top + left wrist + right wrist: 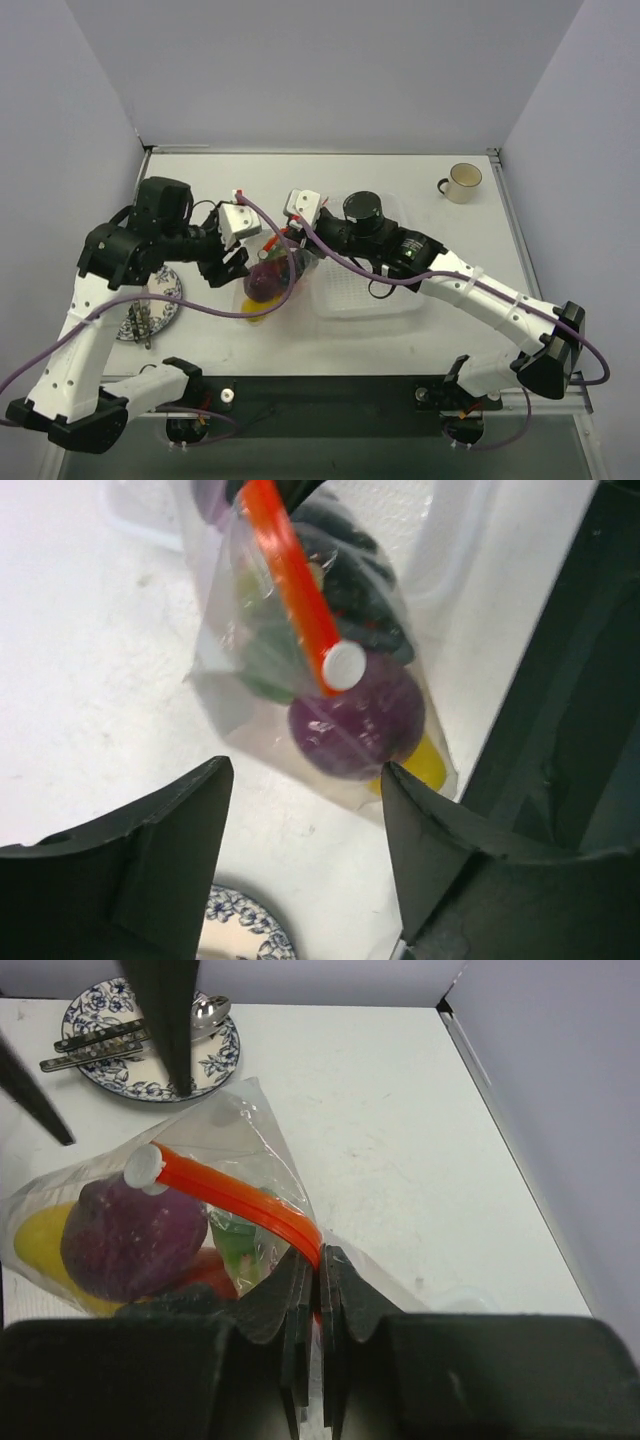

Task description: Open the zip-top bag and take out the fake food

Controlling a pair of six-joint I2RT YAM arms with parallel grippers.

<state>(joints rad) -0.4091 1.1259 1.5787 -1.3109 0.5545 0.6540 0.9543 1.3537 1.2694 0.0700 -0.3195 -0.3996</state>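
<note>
The clear zip-top bag (268, 285) hangs by its orange-red zip strip (240, 1195), with a white slider (344, 665) at the strip's free end. Inside I see the fake food: a purple eggplant (130, 1235), a yellow piece (428, 763), dark grapes (350, 575) and a green and a red piece. My right gripper (320, 1260) is shut on the zip strip (278, 243) and holds the bag up. My left gripper (305, 780) is open and empty, close by the bag's left side.
A blue-patterned plate (155, 305) with a spoon and fork lies at the left, also in the right wrist view (150, 1045). A clear plastic tray (370, 295) sits under my right arm. A cream mug (462, 182) stands at the back right.
</note>
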